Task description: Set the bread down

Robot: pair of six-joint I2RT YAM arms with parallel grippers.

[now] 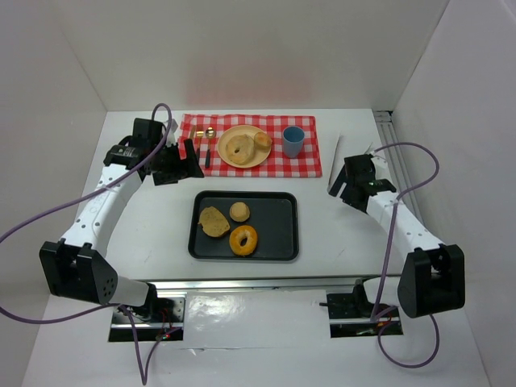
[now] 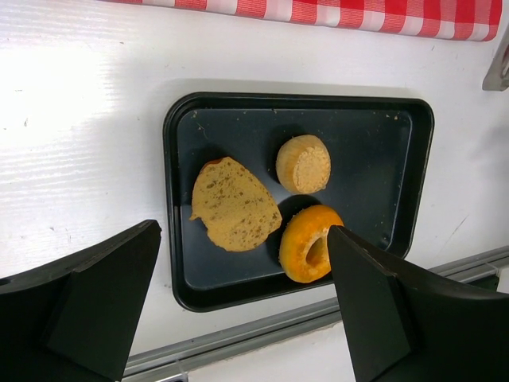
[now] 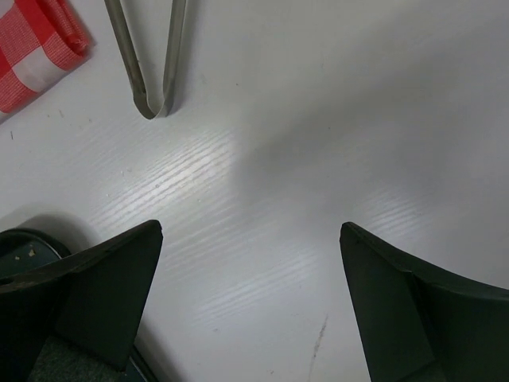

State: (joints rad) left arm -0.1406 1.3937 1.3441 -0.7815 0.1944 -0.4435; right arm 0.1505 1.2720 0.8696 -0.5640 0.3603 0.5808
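- Five bread pieces in all. Three are in the single black tray [image 1: 282, 238] at the middle of the worktop [image 1: 145, 226]: a flat slice [image 1: 214, 221], a small bun [image 1: 239, 211] and a ring [image 1: 243, 240]. Two more sit on the plate [image 1: 242, 165] at 12 o'clock.
- One cup [image 1: 293, 141], one checked cloth [image 1: 306, 165].
- The slice lies flat, its long axis running about 10 to 4 o'clock.
- The left pincer [image 1: 187, 160], at 10 o'clock of the tray, and the right pincer [image 1: 343, 187], at 3 o'clock, both gape empty.
- The tongs [image 3: 151, 56] are cut off at the top edge of the right wrist view. The cutlery [image 1: 208, 145] includes a spoon.
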